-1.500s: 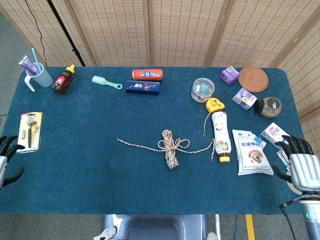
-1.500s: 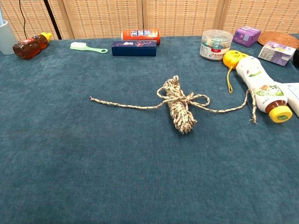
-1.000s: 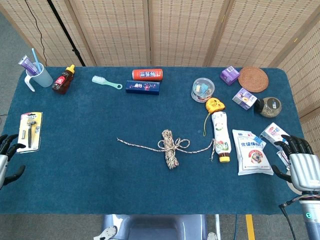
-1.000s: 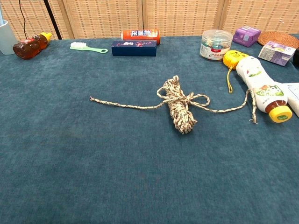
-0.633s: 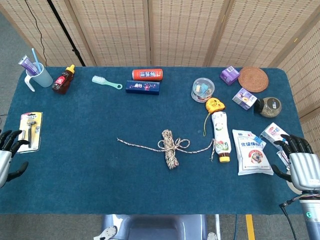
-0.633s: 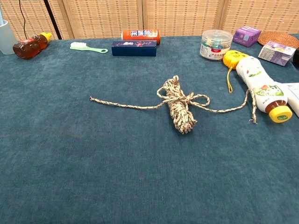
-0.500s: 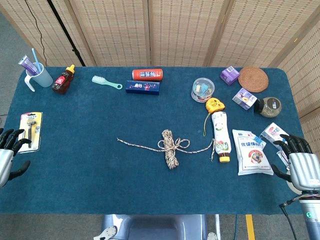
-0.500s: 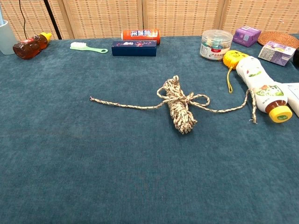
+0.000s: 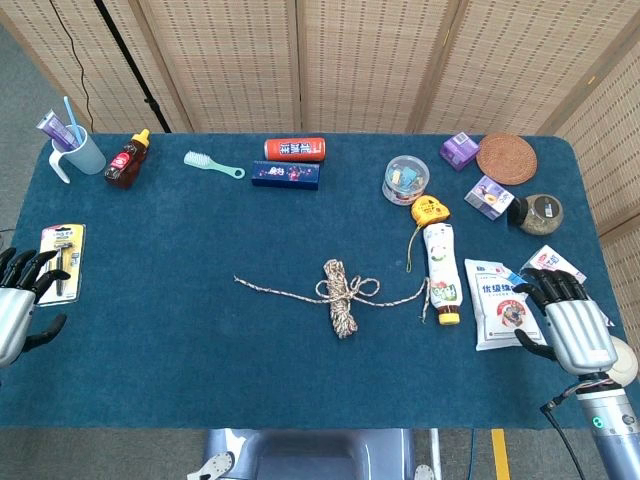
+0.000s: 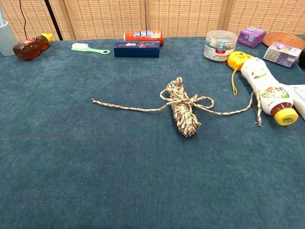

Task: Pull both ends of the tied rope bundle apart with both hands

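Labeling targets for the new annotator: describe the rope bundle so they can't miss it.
Start at the blue table and go to its middle, in front of the navy box. The rope bundle lies there alone, a short speckled beige coil tied with a bow. It is the only thing with loose tails: one runs left, the other right, up to the white bottle.

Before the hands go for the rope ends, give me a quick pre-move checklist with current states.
1. Rope bundle still tied, loop visible: ok.
2. Left rope end lies free on the cloth: ok.
3. Right rope end free to pinch: not ok, it lies against the white bottle.
4. Left robot hand empty, fingers apart: ok.
5. Right robot hand empty, fingers apart: ok, but it hovers over the white packet.
6. Both hands near the rope: not ok, they sit at the table edges.
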Controlling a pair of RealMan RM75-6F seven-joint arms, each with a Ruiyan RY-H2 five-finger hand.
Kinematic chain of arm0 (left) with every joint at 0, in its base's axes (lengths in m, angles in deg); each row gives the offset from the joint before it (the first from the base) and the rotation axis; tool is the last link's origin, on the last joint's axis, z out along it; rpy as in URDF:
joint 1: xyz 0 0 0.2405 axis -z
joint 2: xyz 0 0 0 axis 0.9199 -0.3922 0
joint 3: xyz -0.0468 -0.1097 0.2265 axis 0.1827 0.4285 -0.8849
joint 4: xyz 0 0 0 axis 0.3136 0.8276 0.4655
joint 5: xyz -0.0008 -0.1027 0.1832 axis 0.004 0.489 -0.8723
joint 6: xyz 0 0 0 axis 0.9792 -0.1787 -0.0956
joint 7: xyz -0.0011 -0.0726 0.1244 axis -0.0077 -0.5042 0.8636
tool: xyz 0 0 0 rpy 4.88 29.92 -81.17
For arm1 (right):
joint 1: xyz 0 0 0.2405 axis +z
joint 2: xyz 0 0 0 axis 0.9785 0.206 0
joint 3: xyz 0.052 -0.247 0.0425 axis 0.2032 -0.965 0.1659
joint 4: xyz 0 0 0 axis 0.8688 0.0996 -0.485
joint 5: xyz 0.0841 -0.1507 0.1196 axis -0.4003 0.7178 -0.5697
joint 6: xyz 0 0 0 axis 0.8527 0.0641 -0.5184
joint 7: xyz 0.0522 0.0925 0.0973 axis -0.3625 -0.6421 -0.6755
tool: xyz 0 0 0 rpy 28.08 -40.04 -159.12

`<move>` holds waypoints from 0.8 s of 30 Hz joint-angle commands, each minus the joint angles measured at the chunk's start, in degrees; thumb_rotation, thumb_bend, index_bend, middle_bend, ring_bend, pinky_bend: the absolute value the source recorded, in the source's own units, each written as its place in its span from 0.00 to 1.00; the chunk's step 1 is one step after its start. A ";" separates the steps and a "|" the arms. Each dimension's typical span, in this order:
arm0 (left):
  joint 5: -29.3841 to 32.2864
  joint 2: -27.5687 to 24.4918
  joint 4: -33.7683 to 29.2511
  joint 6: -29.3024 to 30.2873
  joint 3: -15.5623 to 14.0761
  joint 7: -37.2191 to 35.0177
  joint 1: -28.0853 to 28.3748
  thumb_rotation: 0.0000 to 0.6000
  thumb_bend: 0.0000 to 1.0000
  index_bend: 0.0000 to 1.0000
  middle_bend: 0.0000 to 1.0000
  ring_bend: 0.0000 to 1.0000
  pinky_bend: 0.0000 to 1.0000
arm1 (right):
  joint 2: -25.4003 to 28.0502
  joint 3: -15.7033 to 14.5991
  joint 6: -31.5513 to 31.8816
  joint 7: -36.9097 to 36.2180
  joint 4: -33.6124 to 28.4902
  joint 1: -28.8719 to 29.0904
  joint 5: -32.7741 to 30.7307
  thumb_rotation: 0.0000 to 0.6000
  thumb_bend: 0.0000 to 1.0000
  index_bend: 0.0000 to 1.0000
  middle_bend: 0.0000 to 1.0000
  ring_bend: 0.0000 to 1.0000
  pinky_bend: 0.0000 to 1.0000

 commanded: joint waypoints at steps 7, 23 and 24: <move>0.58 -0.41 -0.90 -1.22 0.56 0.68 1.25 1.00 0.27 0.30 0.16 0.09 0.00 | -2.18 1.45 -5.89 -1.26 -0.50 5.84 2.05 1.00 0.26 0.36 0.18 0.17 0.12; 1.50 -1.11 -1.66 -3.09 1.12 1.88 3.11 1.00 0.27 0.30 0.16 0.09 0.00 | -9.19 2.88 -17.88 2.22 2.94 15.63 -0.30 1.00 0.26 0.41 0.18 0.16 0.11; 1.62 -1.23 -1.69 -3.23 1.20 1.87 3.26 1.00 0.27 0.30 0.16 0.09 0.00 | -9.97 3.14 -18.32 2.41 3.46 16.25 -0.61 1.00 0.26 0.42 0.18 0.16 0.11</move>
